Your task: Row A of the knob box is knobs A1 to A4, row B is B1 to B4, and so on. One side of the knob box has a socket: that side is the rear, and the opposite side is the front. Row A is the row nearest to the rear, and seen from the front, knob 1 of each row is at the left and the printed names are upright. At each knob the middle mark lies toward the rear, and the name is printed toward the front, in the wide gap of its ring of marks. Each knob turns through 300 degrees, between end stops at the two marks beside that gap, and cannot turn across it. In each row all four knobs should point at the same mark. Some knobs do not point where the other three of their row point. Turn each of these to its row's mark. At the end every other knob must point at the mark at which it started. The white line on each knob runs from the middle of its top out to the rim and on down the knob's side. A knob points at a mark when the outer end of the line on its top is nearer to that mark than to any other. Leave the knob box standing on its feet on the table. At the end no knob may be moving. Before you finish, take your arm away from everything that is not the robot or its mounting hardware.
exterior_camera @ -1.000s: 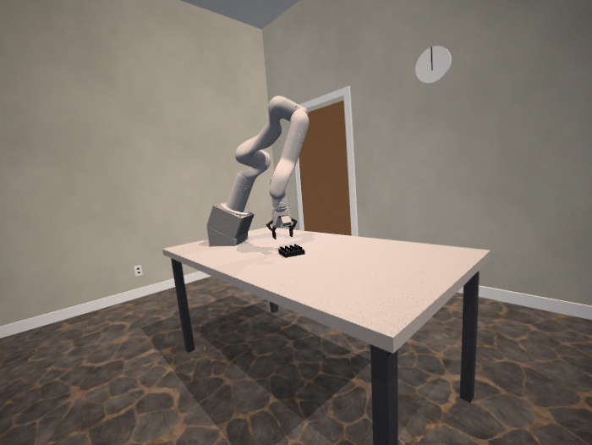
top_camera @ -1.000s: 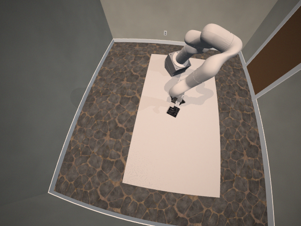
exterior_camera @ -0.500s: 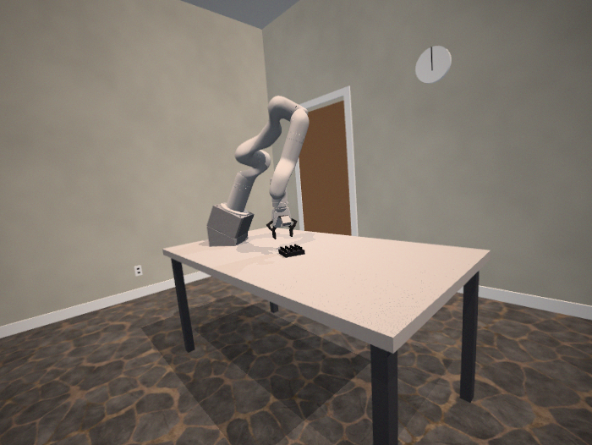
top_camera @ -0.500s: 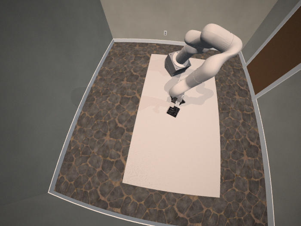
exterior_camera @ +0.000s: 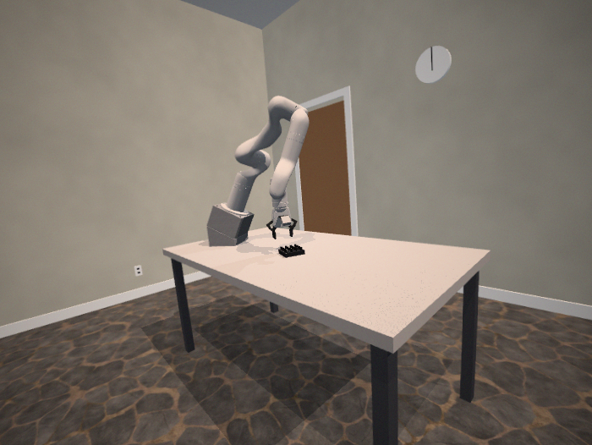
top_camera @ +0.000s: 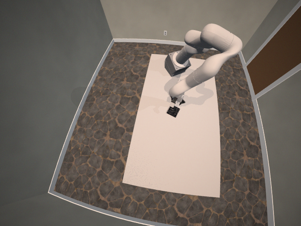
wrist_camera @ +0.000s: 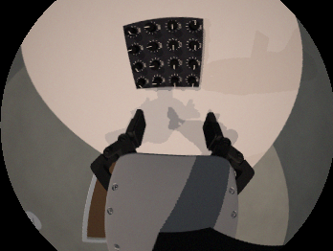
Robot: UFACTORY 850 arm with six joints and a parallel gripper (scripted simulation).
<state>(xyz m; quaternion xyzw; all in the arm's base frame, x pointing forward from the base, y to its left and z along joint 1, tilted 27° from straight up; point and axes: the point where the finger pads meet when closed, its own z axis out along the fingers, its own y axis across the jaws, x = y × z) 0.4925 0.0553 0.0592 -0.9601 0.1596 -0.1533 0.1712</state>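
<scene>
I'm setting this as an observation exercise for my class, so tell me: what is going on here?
A single white robot arm, mounted at one end of a pale table, hangs its claw above the table just beside a small black knob box. The claw is wide open and holds nothing. In the wrist view the knob box lies ahead of the fingers, untouched, standing flat on the table. The knob markings are too small to read.

The knob box [wrist_camera: 166,55] is a small, black, square panel carrying a four-by-four grid of dark knobs with white lines. It stands flat on the desk [exterior_camera: 364,282], near the arm's end.
</scene>
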